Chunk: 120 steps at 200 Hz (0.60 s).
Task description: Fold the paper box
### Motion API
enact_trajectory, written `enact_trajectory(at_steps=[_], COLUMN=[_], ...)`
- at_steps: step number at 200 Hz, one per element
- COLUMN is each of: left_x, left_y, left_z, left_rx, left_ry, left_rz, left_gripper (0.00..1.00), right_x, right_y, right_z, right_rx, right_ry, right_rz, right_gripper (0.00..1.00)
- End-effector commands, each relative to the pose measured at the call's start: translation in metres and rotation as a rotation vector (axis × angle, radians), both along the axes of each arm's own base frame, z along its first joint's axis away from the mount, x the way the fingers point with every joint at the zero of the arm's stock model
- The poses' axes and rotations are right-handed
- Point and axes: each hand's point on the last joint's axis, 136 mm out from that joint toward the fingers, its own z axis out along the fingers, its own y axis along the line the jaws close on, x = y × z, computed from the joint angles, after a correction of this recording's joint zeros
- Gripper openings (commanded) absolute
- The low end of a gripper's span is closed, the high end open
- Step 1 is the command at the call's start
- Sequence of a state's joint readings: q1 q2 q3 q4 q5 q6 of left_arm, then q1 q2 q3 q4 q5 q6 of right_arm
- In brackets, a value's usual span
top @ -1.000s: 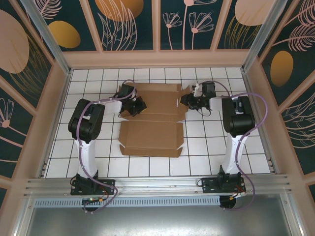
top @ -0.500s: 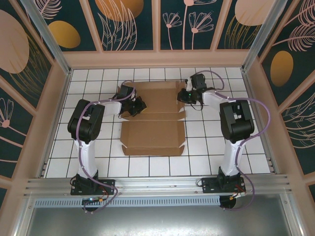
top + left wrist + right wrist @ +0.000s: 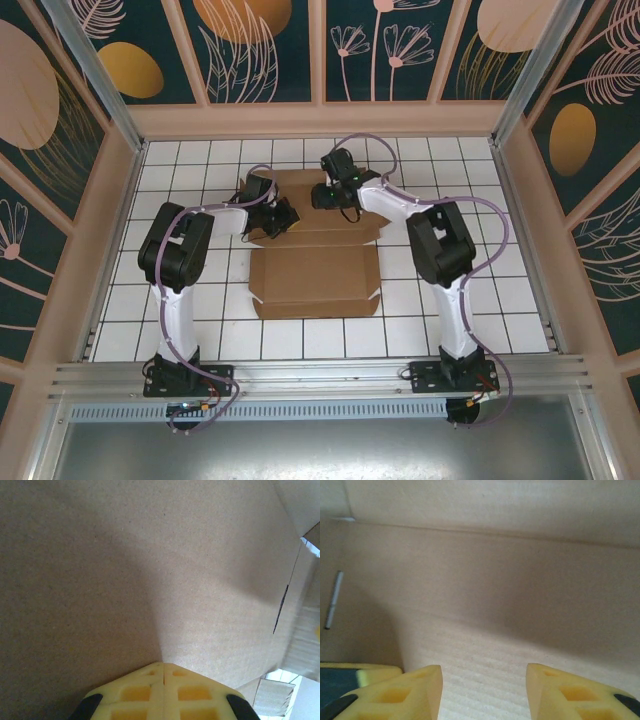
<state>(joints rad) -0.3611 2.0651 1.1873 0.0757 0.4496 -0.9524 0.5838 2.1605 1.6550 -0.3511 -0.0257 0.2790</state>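
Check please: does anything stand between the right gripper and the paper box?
Nothing visible does. The right gripper is open directly over the far panel of the paper box, and the right wrist view shows bare cardboard between its fingers. The left gripper, shut, is also right against the cardboard.

Both arms are stretched forward, the left gripper (image 3: 163, 666) held with fingers (image 3: 135, 694) pressed together, the right gripper (image 3: 484, 676) with fingers (image 3: 412, 690) spread apart.
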Motion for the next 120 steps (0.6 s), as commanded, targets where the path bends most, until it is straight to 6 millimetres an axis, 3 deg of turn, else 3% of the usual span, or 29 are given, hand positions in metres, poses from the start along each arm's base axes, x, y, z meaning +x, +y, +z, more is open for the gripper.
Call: enact_trajectory(at_steps=[1,28,48,53,74,108,120], left_x=[-0.019,-0.019,-0.019,-0.018,-0.017,-0.015,-0.015], left_y=[0.001,0.002,0.003,0.004,0.004,0.005,0.005], left_z=[-0.018,-0.019,-0.019,-0.019,-0.019,-0.018,-0.019], left_rx=[0.022,0.030,0.041,0.046,0.048,0.056,0.057], left_ry=[0.080,0.081,0.080,0.079,0.077,0.071,0.072], left_rz=[-0.009,-0.010,-0.009,-0.008,-0.010,-0.012,-0.013], left_gripper=[0.02,0.02,0.02,0.02,0.02,0.02,0.02], right_x=[0.007,0.014,0.010,0.016,0.017,0.020,0.019], right_y=[-0.011,-0.029,-0.038,-0.055,-0.090,-0.153,-0.164], right_z=[-0.007,0.006,0.021,0.026,0.035,0.029,0.024], right_rx=[-0.090,-0.157,-0.099,-0.081,-0.054,-0.063,-0.036], right_ry=[0.003,-0.056,-0.077,-0.083,-0.109,-0.106,-0.096], right_rz=[-0.033,-0.064,-0.061,-0.089,-0.111,-0.204,-0.209], right_gripper=[0.52,0.54,0.56,0.56,0.58,0.59,0.60])
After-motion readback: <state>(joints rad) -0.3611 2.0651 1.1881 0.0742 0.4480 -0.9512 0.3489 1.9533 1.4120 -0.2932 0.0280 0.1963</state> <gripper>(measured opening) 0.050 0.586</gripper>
